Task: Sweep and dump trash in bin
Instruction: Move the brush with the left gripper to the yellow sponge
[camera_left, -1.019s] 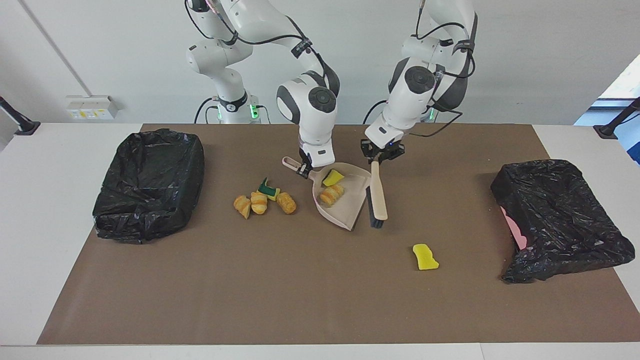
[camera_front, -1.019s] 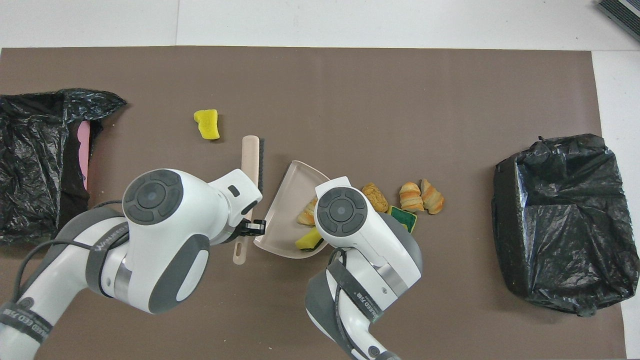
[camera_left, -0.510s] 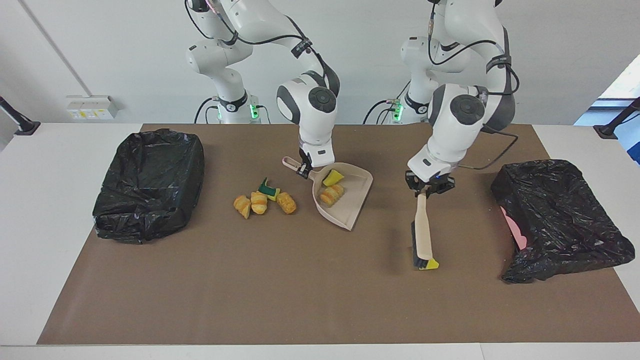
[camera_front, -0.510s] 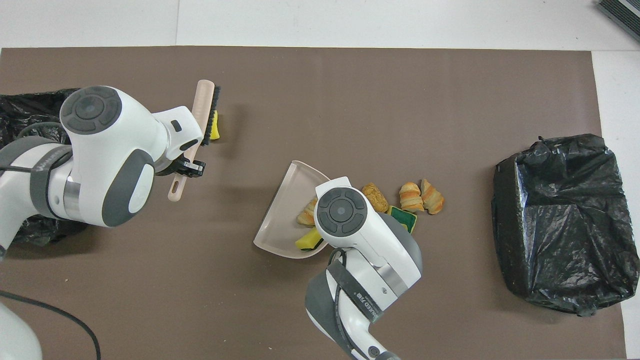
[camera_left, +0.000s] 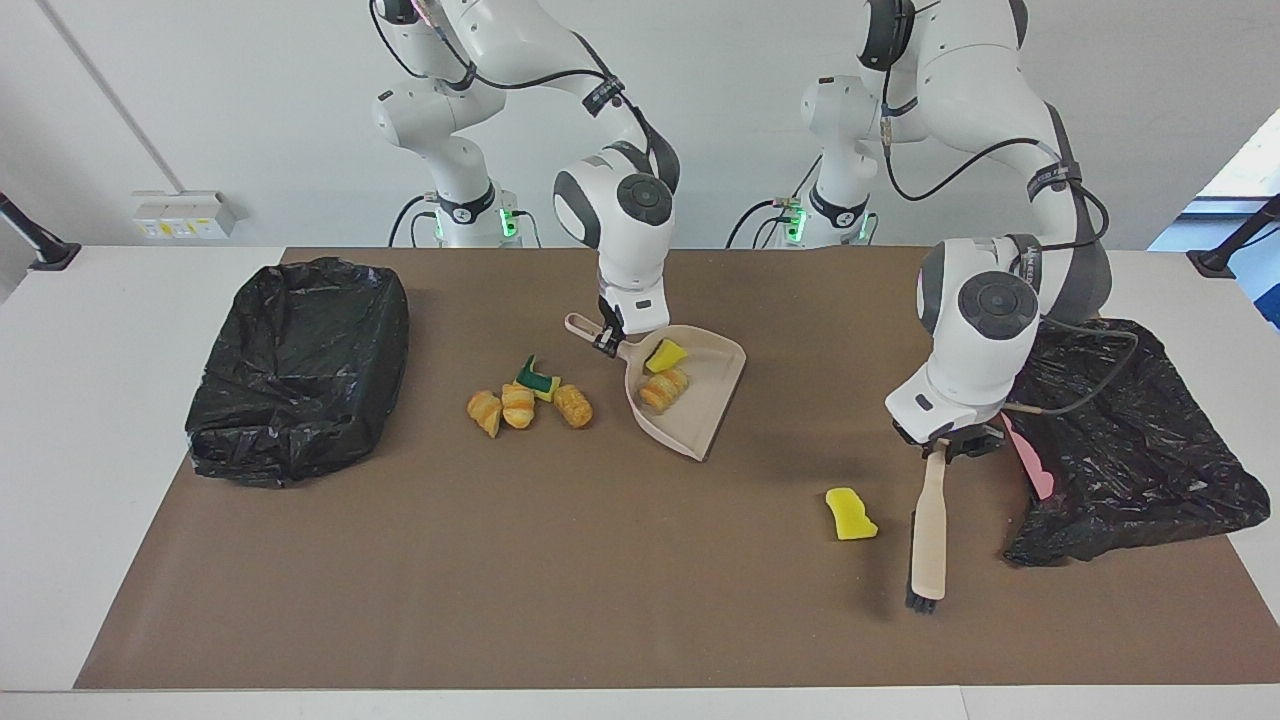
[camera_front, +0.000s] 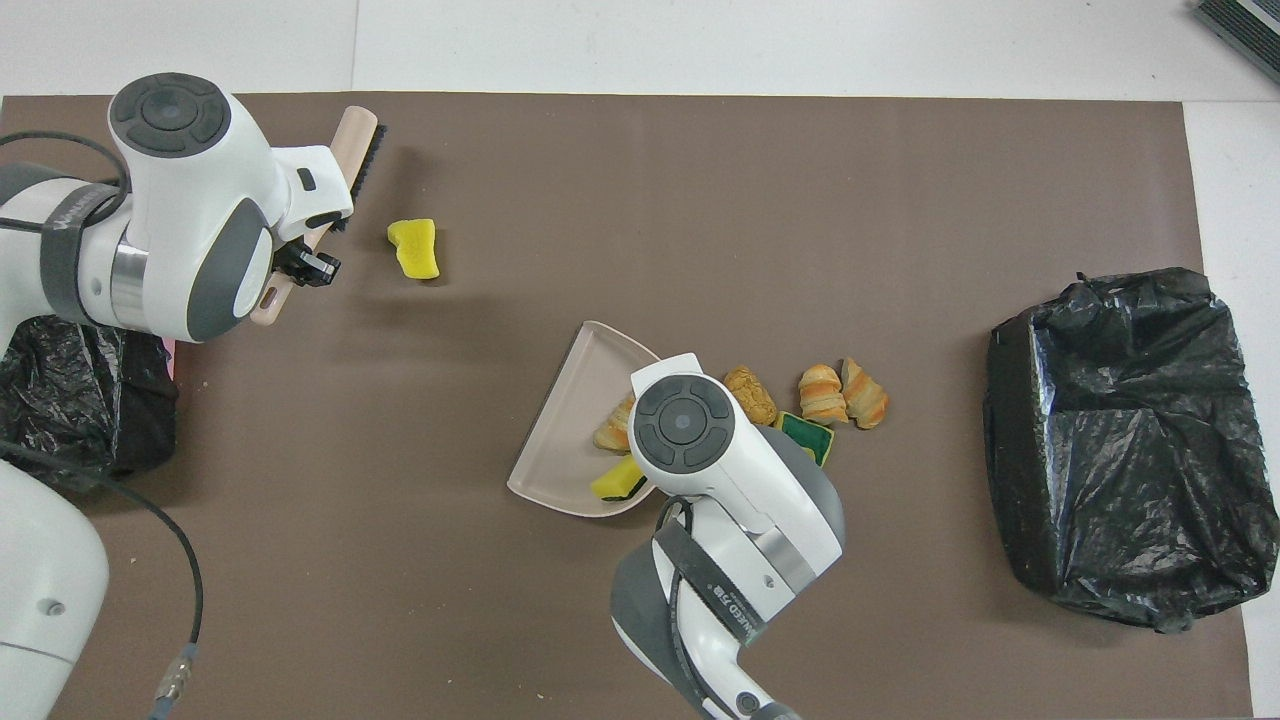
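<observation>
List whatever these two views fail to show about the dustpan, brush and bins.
- Dustpan handle, overhead view: covered by the right arm's wrist.
- Brush handle middle, overhead view: hidden under the left arm.
- Bin at the left arm's end, overhead view: cut by the edge, arm across it.
- Bin interiors, both views: hidden by black liners.

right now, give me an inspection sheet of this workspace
surface: brown mat on a white table.
job's things: beige plastic dustpan holds one yellow sponge chunk and one bread piece; three golden-brown bread pieces and a green-yellow sponge lie beside it; a lone yellow sponge lies beside the beige hand brush; two black-bagged bins at the table ends.
clutter: nothing seen.
grippers: left gripper shut on the brush handle; right gripper shut on the dustpan handle.
cables: black cable trails from the left arm.
surroundings: wall sockets.
</observation>
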